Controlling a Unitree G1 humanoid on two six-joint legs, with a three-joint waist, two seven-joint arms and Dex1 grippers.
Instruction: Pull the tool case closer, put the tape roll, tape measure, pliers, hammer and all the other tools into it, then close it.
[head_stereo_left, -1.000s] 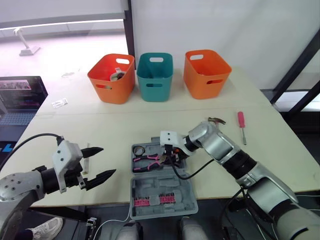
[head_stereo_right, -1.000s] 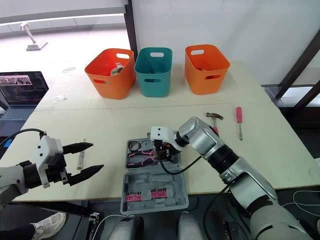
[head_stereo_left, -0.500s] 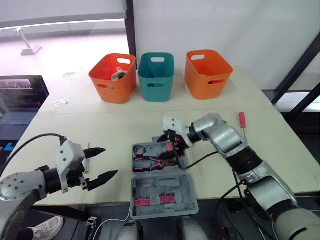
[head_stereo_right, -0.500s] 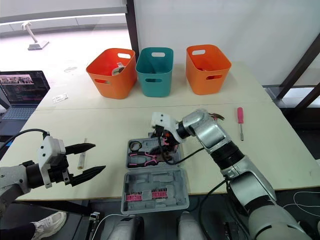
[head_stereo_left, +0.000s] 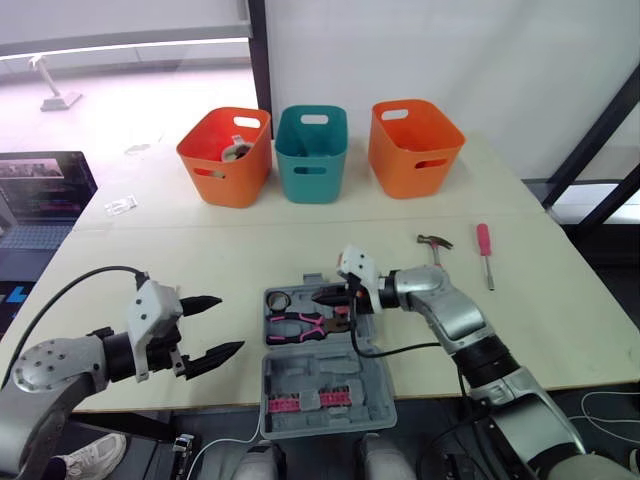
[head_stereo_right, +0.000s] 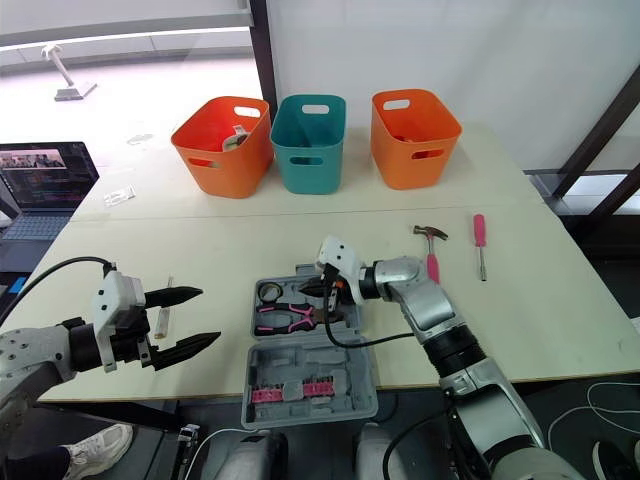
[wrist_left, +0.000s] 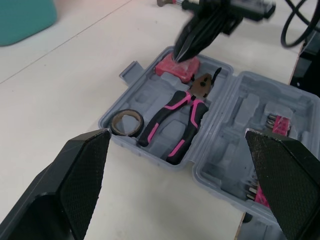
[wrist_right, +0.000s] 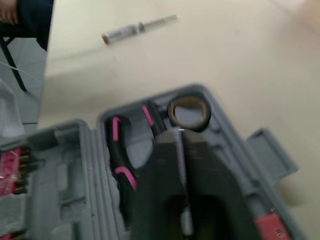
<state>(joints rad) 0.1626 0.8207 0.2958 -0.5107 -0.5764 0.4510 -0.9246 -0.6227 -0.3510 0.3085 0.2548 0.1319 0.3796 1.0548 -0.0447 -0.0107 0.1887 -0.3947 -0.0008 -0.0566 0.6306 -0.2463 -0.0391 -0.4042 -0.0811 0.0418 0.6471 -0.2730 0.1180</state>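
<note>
A pale table (head_stereo_left: 200, 250) is seen from above. An open grey tool case (head_stereo_left: 330, 368) is set at the 6 o'clock edge of the table, with its lid half folded out toward 6 o'clock. A row of pink bits (head_stereo_left: 305, 400) is held in the lid.

Three tools are seated in the tray half. A tape roll (head_stereo_left: 278, 300) is laid in the 10 o'clock corner. Pink-and-black pliers (head_stereo_left: 298, 321) are laid across the middle. A pink tape measure (wrist_left: 176, 69) is lodged in the 1 o'clock corner.

The right gripper (head_stereo_left: 318, 296) is held over the tray, with its tips just above the tape measure. Its two fingers are pressed together, and nothing is gripped between them.

The left gripper (head_stereo_left: 230, 323) is held off the 9 o'clock side of the case, above the table edge. Its black fingers (wrist_left: 75, 175) are spread wide, and nothing is held.

A slim metal piece (head_stereo_right: 160, 320) is left on the table at 9 o'clock of the case, near the left gripper. A hammer (head_stereo_left: 434, 245) is left at 2 o'clock of the case, outside it. A pink-handled screwdriver (head_stereo_left: 484, 248) is laid just beyond the hammer, toward 3 o'clock.

Three bins are lined up at 12 o'clock: an orange bin (head_stereo_left: 225, 155), a teal bin (head_stereo_left: 310, 152) and a second orange bin (head_stereo_left: 413, 147).
</note>
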